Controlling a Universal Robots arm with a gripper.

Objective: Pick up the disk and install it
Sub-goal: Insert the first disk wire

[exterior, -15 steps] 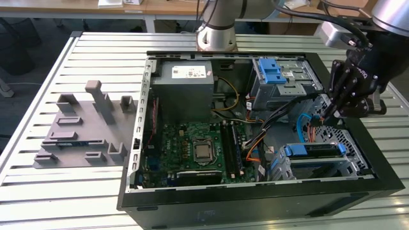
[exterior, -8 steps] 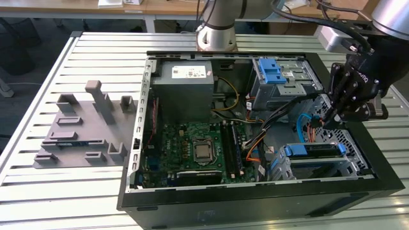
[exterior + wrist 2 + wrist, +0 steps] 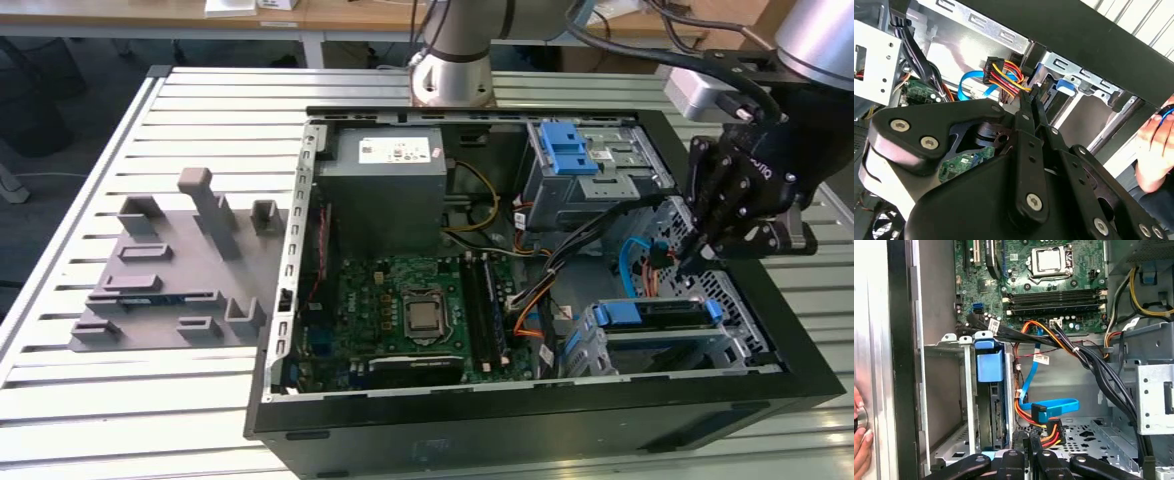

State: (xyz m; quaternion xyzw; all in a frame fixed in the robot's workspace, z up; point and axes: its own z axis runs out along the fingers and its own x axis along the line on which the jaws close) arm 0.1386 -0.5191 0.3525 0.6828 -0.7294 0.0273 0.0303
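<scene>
The disk (image 3: 650,314) sits on edge in the drive cage at the case's front corner, on the exterior view's right, its blue bracket tab (image 3: 989,365) facing up. My gripper (image 3: 694,262) hangs inside the case just beyond that cage. Its two black fingers are nearly closed, most likely with something held between them. In both wrist views the tips (image 3: 1030,95) (image 3: 1033,440) rest beside a black power plug (image 3: 995,70) with red, yellow and orange wires (image 3: 1051,431) and a blue flat data cable (image 3: 1054,406).
The open black case (image 3: 534,420) lies on a slatted metal table. Inside it are a motherboard (image 3: 414,310), a grey power-supply box (image 3: 387,190) and an upper cage with a blue bracket (image 3: 574,150). A grey fixture plate (image 3: 174,270) lies outside. A person's hand (image 3: 1154,150) (image 3: 859,435) rests at the case wall.
</scene>
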